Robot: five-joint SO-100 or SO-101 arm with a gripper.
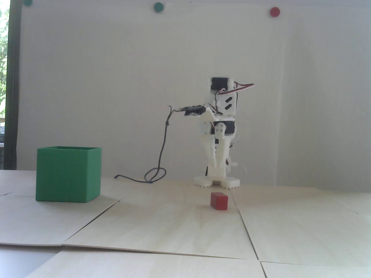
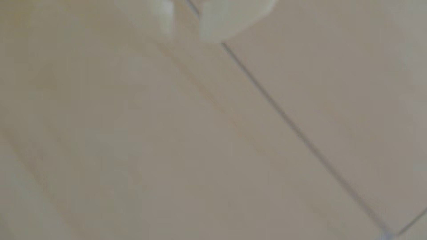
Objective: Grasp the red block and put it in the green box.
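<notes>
Red block sits untouched on the bench just before the arm's base, well apart from the green box near the bench's left edge. The gripper points down, holding nothing; whether its jaws are spread I cannot tell. Grasp and placing both remain.

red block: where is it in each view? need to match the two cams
Fixed view: red block sits on the table right of centre, just in front of the arm's base, far right of the green box.
Wrist view: not in it; only blurred table and white arm parts at the top edge.
Shared landmark: the dark seam between table panels.
</notes>
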